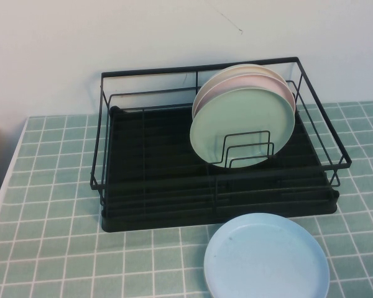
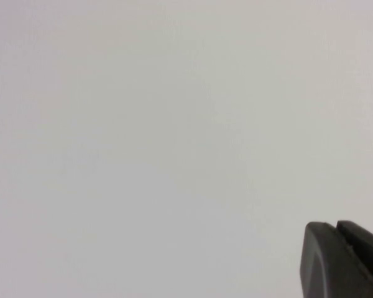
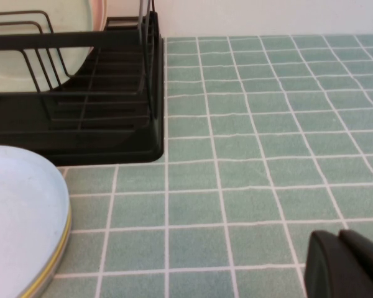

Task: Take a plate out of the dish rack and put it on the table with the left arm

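The pale mint-green plate [image 1: 242, 127] stands upright at the front of a stack in the wire dividers on the right side of the black dish rack [image 1: 149, 155]. It also shows in the right wrist view [image 3: 18, 65]. Neither arm appears in the high view. My left gripper [image 2: 334, 226] shows only its fingertips, pressed together, against a blank pale wall, with nothing in them. My right gripper [image 3: 337, 234] is shut and empty, low over the teal tiled table [image 3: 267, 124], to the right of the rack [image 3: 112, 133].
A pink plate [image 1: 248, 81] and a cream one stand behind the mint plate in the rack. A light blue plate [image 1: 267, 257] lies flat on a yellow one on the table [image 1: 50, 186] in front of the rack's right half, also in the right wrist view [image 3: 18, 211]. The white wall is behind the rack.
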Available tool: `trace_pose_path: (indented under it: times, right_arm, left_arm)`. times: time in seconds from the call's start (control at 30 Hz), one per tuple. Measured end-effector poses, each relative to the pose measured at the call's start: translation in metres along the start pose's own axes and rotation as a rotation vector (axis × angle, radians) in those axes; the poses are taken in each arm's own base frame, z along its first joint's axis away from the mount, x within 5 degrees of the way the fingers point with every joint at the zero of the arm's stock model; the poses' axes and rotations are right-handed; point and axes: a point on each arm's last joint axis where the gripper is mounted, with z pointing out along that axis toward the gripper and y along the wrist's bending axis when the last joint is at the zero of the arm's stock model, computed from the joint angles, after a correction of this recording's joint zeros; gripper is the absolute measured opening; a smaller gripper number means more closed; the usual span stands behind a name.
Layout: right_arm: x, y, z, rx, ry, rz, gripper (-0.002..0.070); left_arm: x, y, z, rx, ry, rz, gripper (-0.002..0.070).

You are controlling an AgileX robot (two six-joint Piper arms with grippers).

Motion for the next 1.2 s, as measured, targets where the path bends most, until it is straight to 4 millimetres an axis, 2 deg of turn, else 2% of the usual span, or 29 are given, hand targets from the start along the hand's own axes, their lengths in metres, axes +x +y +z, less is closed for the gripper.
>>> trace_pose_path:
  times: [0.2,0.33,0.47,0.57,0.63,0.73,0.83,0.97,1.03,1.2]
  right_arm:
    - [0.0,0.0,0.0,0.0,0.0,0.0,-0.0001]
    - [0.0,0.0,0.0,0.0,0.0,0.0,-0.0001]
    - [0.0,0.0,0.0,0.0,0.0,0.0,-0.0001]
    - [0.0,0.0,0.0,0.0,0.0,0.0,-0.0001]
    - [0.0,0.0,0.0,0.0,0.0,0.0,-0.0001]
    - [0.0,0.0,0.0,0.0,0.0,0.0,-0.0001]
    - [0.0,0.0,0.0,0.0,0.0,0.0,-0.0001]
    - [0.0,0.0,0.0,0.0,0.0,0.0,-0.0001]
    - [0.0,0.0,0.0,0.0,0.0,0.0,-0.0001]
    - [0.0,0.0,0.0,0.0,0.0,0.0,-0.0001]
  left_arm:
    - [-0.022,0.0,-0.003,0.0,-0.246,0.023,-0.0003]
    - [-0.037,-0.002,0.002,0.012,-0.274,-0.032,-0.0003]
    - [-0.071,-0.01,0.016,0.034,-0.177,-0.091,-0.0003]
    - [-0.098,-0.017,0.029,0.042,-0.041,-0.045,-0.0003]
    - [-0.103,-0.019,0.039,0.043,0.058,-0.012,-0.0003]
    - [-0.104,-0.023,0.061,0.044,0.267,0.014,-0.0003]
    - [-0.095,-0.027,0.096,0.041,0.586,0.021,-0.0003]
    - [-0.09,-0.03,0.127,0.037,0.693,0.006,-0.0003]
    - [-0.078,-0.03,0.145,0.029,0.706,-0.023,-0.0003]
    - [-0.053,-0.031,0.169,0.033,0.752,-0.09,-0.0003]
